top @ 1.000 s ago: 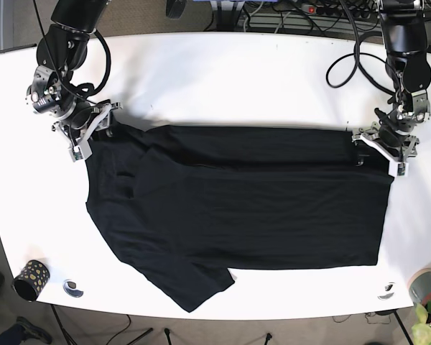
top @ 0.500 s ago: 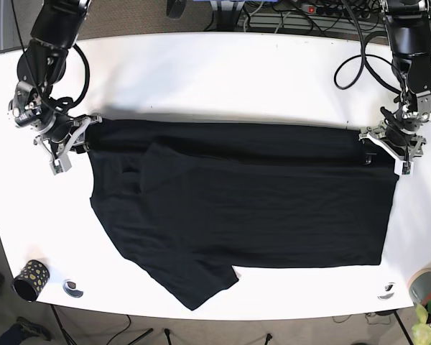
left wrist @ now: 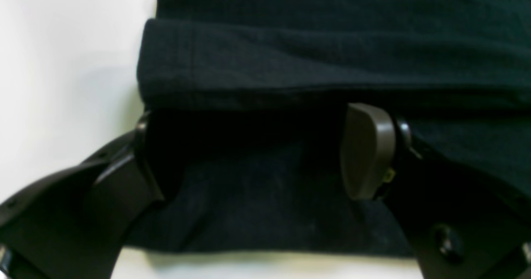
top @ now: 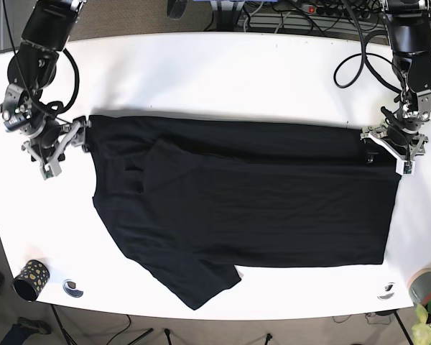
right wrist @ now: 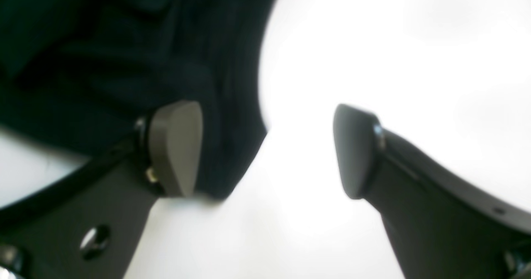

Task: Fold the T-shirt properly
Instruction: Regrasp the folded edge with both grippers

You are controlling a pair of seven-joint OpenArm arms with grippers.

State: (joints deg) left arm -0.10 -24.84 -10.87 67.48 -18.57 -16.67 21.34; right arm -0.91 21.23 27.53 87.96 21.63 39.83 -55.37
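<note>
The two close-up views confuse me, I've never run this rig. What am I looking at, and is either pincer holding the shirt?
The wide base view looks down on a white table with a black T-shirt spread flat. A robot arm stands at each far corner. Each close-up comes from a camera on an arm's wrist, looking past its own fingers. The left pincer, on the base view's right, stands open around a folded shirt edge. The right pincer, on its left, is also open: one finger is above the cloth and the other is over bare table. Neither one grips the shirt. A small patterned cup sits near the table's front corner.
</note>
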